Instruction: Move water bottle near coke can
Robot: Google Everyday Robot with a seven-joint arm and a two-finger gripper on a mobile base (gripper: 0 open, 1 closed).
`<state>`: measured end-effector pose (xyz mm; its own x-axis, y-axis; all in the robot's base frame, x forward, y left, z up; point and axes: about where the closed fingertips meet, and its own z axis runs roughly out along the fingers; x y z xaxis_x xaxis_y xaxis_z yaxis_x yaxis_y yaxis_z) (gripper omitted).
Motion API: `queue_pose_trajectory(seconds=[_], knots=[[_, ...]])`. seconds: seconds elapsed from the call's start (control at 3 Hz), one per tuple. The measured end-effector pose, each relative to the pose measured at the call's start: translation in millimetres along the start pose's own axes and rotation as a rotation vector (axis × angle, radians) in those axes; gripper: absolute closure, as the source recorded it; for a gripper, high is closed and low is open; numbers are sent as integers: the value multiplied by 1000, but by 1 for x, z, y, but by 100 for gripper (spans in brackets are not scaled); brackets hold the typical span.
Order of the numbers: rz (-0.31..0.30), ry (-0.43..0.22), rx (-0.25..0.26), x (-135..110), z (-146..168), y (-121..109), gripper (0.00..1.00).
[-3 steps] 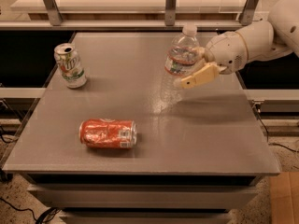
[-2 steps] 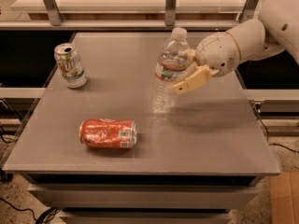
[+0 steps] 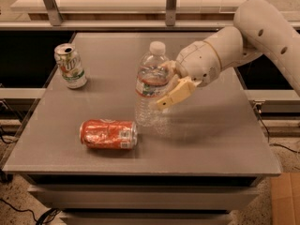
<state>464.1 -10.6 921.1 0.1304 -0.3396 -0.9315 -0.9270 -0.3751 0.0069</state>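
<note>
From where I stood, the end effector (image 3: pixel 162 89) hung over the middle of the bench (image 3: pixel 211 139), at the tip of a thick white arm (image 3: pixel 255 32) that reached in from the right. It was clamped on the water bottle (image 3: pixel 148 78). One tan finger (image 3: pixel 177 93) lay across the side of the bottle facing me, at about the height of the red-and-white label. The other finger was mostly hidden behind the clear plastic.

The bottle stood close to upright in that grip, its white cap a little above the end effector and its ribbed lower half hanging down below it. I could not tell whether its base rested on the bench or sat just off it.

Below and to the left of the end effector, nearer to me, the coke can (image 3: pixel 108 134) lay on its side. One silver end of the can pointed towards the foot of the bottle. The can was just beside the base of the bottle, though I could not say whether the two touched.

Well off to the left of the end effector and a bit farther back, a silver-and-green can (image 3: pixel 70 65) stood upright near the left edge of the bench. Down at the lower right, off the bench, a cardboard box (image 3: pixel 286 198) sat on the floor.
</note>
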Motion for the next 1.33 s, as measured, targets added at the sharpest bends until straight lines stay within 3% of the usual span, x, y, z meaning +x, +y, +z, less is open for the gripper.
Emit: queue_pose_trajectory(seconds=[0.67, 1.0, 1.33], knots=[[-14, -25, -97, 0, 39, 6, 100], [-17, -38, -115, 2, 49, 6, 100], [-14, -47, -127, 3, 56, 6, 92]])
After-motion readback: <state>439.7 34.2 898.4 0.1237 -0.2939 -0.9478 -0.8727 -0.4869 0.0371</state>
